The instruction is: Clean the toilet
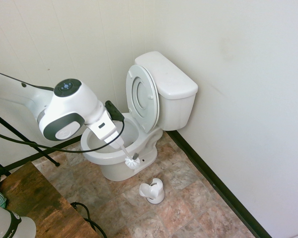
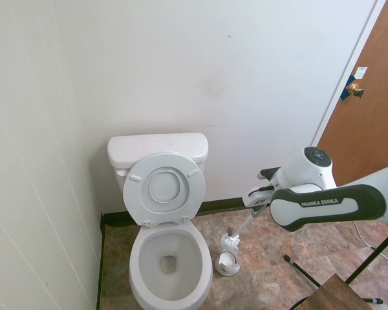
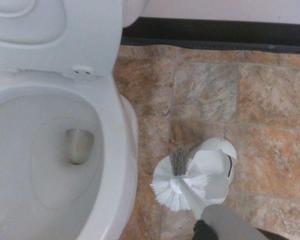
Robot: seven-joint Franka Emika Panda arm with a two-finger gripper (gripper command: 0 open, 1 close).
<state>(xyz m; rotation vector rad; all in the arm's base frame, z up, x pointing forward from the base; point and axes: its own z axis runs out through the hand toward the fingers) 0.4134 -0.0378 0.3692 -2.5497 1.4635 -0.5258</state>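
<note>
Lower left of the second exterior view: glossy white ceramic toilet (image 2: 170,258), lid raised. Right of it, gripper (image 2: 257,201) pinches white bristled toilet brush (image 2: 231,241) above white holder (image 2: 227,263). Risk: angled handle slipping, bristles striking the rim.

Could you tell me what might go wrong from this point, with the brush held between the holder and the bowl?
The brush hangs above the holder, outside the toilet; swinging it across, the bristles could catch the bowl's outer rim. Any drips would likely land on the floor tiles. The light holder stands free and might tip if the brush clips it.
</note>
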